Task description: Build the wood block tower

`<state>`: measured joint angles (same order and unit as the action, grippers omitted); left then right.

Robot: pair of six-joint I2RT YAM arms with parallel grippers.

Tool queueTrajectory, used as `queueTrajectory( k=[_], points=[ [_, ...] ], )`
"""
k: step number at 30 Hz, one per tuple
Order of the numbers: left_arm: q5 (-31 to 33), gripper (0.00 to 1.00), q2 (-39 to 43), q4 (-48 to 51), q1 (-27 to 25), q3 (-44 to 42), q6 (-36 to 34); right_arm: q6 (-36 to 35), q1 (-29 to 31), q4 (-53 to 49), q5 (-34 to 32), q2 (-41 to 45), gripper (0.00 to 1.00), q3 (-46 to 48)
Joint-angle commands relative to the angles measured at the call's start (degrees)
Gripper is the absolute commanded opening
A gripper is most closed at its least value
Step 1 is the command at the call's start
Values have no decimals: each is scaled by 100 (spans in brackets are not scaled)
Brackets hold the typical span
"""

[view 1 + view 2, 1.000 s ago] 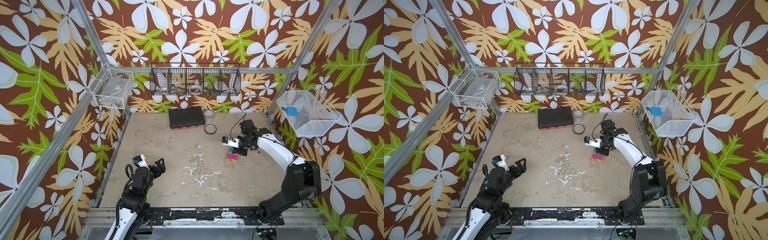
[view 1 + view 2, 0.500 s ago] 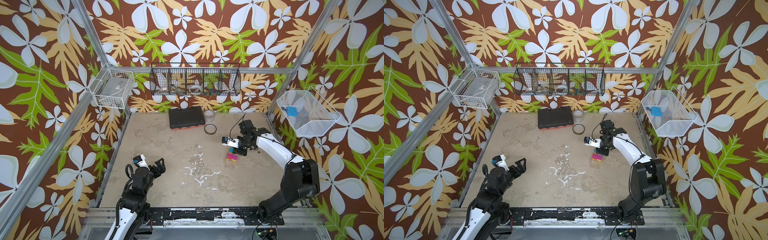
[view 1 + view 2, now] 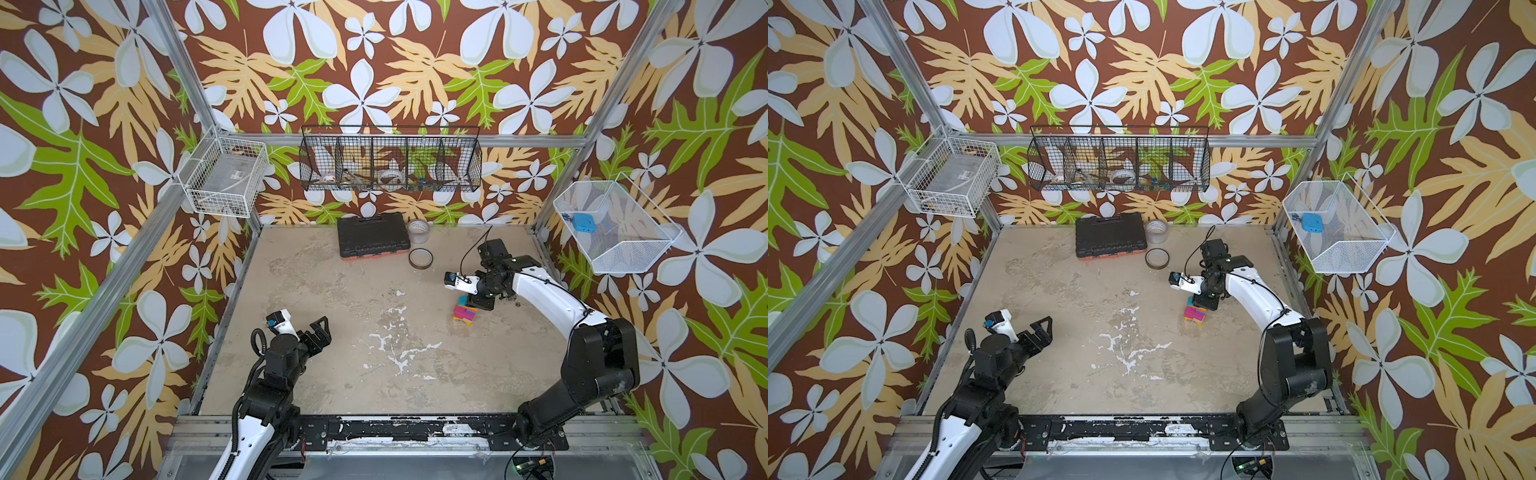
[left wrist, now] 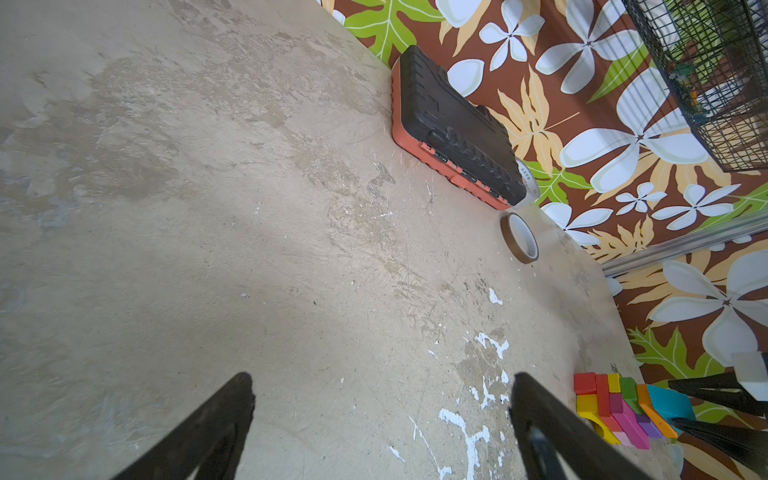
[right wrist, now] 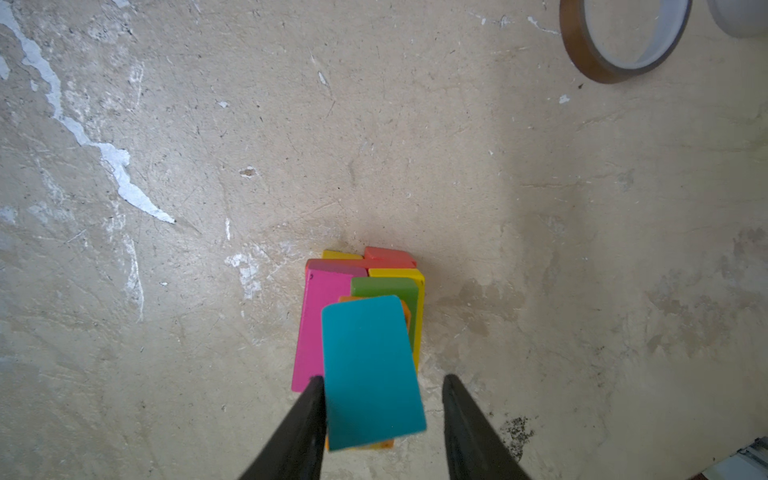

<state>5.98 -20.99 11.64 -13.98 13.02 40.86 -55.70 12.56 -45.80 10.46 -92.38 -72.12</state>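
This is a robot lab test cell. An aluminium frame, a printed leaf backdrop and 2 arms on a near rail show it.

- Tower: coloured blocks stacked, right of centre.
- Right gripper: pointing down at the tower top.
- Left gripper: jaws spread, empty, near front-left.
- Black tool case: flat on table, far edge.

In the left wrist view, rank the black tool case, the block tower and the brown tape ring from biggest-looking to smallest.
1. black tool case, clearly largest
2. tower
3. brown tape ring, smallest
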Motion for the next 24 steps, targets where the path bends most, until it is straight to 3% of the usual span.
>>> queueTrajectory(
  k=[1, 13, 24],
  points=[
    [-2, 97, 5, -136, 1, -5, 7, 52, 1, 19, -21, 18, 47, 27],
    [-13, 97, 8, -147, 9, -10, 5, 76, 1, 49, -53, -17, 48, 120],
    [-26, 97, 15, -148, 8, -6, 1, 73, 1, 20, -39, -95, 42, 102]
  ],
)
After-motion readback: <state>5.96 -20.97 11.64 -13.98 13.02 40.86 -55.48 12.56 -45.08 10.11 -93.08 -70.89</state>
